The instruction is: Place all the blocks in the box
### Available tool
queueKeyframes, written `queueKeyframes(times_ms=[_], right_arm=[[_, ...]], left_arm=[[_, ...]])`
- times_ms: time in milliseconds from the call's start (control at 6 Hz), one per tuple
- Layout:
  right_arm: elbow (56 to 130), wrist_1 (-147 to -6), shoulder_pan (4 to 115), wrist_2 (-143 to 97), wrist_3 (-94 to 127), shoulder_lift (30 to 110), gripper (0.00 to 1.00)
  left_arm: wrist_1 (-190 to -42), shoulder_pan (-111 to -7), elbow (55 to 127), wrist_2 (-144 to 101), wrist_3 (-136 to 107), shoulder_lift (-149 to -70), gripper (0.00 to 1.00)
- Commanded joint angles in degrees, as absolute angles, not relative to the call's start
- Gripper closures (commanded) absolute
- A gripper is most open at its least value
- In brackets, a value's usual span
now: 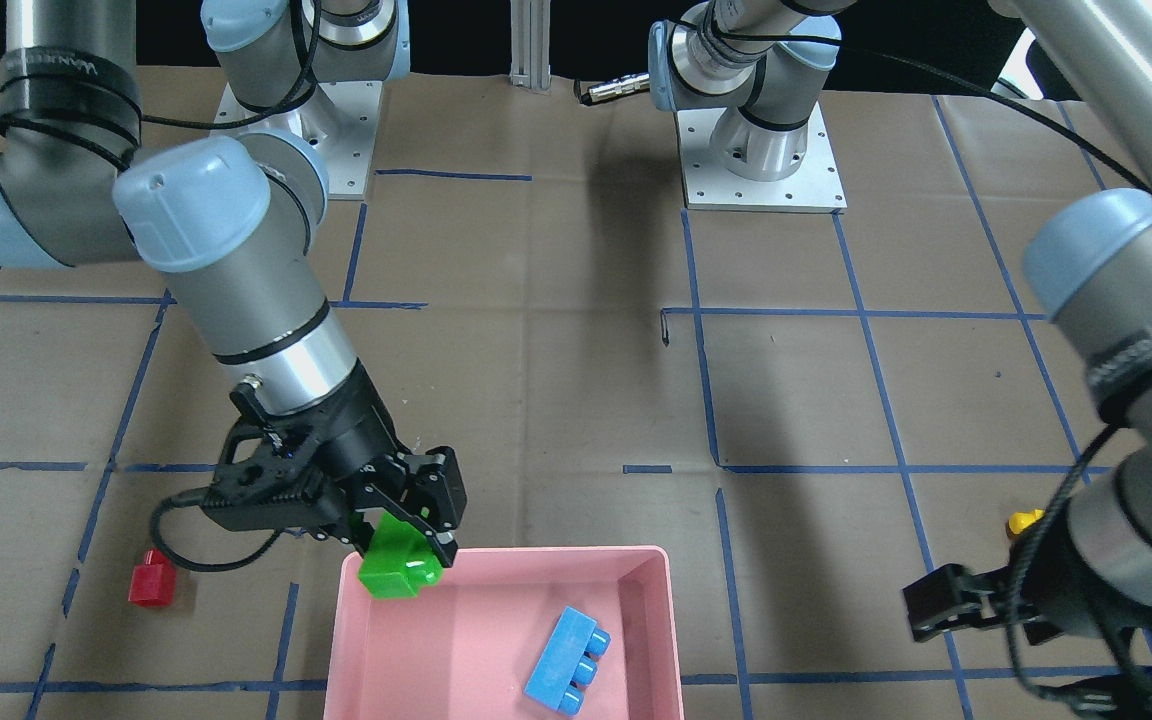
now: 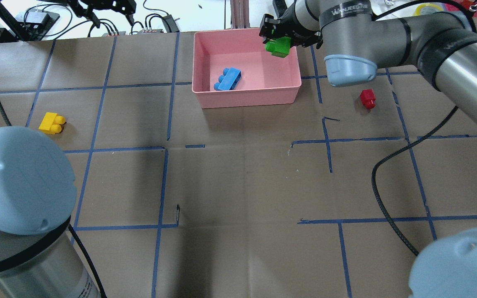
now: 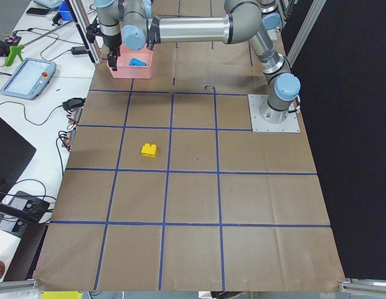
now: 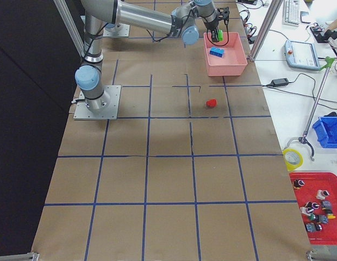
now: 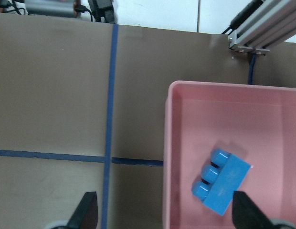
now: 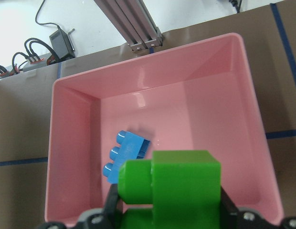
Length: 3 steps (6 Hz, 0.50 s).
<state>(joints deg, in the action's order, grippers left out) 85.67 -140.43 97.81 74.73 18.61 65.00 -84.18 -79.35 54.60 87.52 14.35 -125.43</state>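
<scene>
Four blocks, one box, two grippers. The green block [image 1: 398,572] is clamped between the fingers of the right gripper [image 1: 404,540], hanging above the right end of the pink box [image 1: 658,610], clear of its floor. The blue block [image 1: 566,662], with three studs, lies flat on the box floor, left of the middle, the only one inside. The other two sit on the paper-covered table [image 2: 238,182]. The yellow block [image 2: 51,123] is out to the left, well apart from the box. The red block [image 2: 367,99] is to the right of the box's near corner, not touching it.

From across the table the yellow block is mostly hidden behind the left arm, with just a sliver showing; the overhead view shows it whole. The left gripper [image 5: 165,217] is cut off at the top of the overhead view. Its own wrist camera catches two fingertips [image 5: 87,212] at the bottom edge, standing wide apart and empty, out to the left of the box.

I cannot settle which right-hand corner the green block hangs over. Overhead it sits at the far one; from across the table, at the near one.
</scene>
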Motion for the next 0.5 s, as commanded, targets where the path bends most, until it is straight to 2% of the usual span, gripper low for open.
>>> queueKeyframes(times_ms=[0,167,333], right_arm=[[80.3,-144.7,100.3,74.2,19.7,56.6,0.95],[80.3,-146.1,100.6,74.2,19.8,55.7,0.82],[81.4,-145.6,100.6,74.2,19.4,56.2,0.02]], left_arm=[[-84.6,-68.6,64.3,87.4,33.1,-119.6,0.0],[-84.3,-63.7,69.6,87.9,40.9,-116.7,0.01],[-82.6,-60.2,75.1,88.1,48.9,-115.2,0.01]])
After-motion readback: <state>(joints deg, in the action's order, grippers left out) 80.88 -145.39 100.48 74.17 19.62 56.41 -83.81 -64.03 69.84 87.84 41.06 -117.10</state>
